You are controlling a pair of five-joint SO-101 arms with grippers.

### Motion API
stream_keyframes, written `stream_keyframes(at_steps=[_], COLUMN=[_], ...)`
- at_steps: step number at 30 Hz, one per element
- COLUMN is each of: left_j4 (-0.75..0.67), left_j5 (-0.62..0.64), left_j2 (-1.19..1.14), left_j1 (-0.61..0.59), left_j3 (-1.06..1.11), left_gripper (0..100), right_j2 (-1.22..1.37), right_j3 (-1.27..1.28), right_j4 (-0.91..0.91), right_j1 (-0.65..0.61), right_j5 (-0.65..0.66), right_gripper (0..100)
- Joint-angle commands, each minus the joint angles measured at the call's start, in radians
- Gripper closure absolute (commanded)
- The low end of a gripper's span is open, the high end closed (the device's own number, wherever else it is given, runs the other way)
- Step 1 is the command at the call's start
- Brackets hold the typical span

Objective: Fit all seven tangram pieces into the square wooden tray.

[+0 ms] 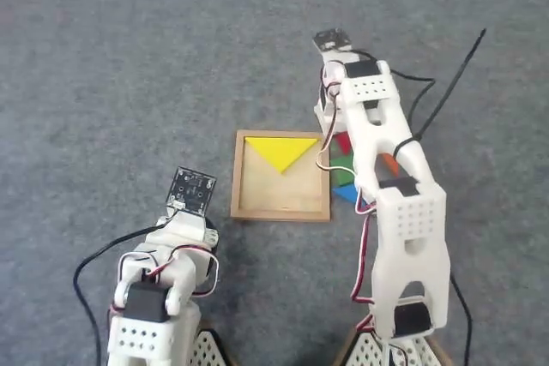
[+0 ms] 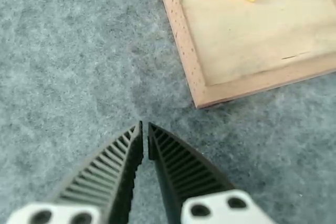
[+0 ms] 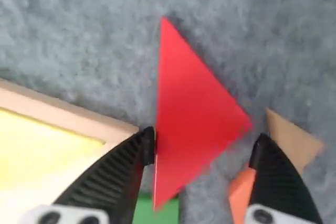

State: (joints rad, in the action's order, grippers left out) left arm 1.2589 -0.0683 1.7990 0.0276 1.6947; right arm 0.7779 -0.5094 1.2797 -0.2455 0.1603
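The square wooden tray (image 1: 238, 179) lies mid-table with a yellow triangle (image 1: 280, 152) in its far part. Just right of the tray, my right gripper (image 3: 205, 140) is open and low over a red triangle (image 3: 191, 103), one finger on each side of it. Next to it lie an orange piece (image 3: 242, 190), a tan piece (image 3: 291, 137) and a green piece (image 3: 157, 211). My left gripper (image 2: 144, 127) is shut with nothing in it, above the carpet near the tray's near-left corner (image 2: 202, 85).
Grey carpet covers the table. The right arm (image 1: 386, 152) stretches over the loose pieces beside the tray, hiding most of them; green (image 1: 345, 179) and blue (image 1: 350, 195) bits show beneath it. The left arm (image 1: 171, 255) sits at the front left.
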Motion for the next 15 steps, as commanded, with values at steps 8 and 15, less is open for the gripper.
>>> stream_keyframes(at_steps=[8,15], left_j4=[0.003,0.003], left_j5=[-0.003,-0.003], left_j2=[0.018,0.018], left_j1=[-0.005,-0.005], left_j3=[-0.010,-0.010], left_gripper=[98,98], right_j2=[0.177,0.205], right_j3=[-0.284,-0.365], right_j4=[0.065,0.099], right_j1=[0.015,0.018], right_j5=[0.020,0.018], right_gripper=[70.3,75.4])
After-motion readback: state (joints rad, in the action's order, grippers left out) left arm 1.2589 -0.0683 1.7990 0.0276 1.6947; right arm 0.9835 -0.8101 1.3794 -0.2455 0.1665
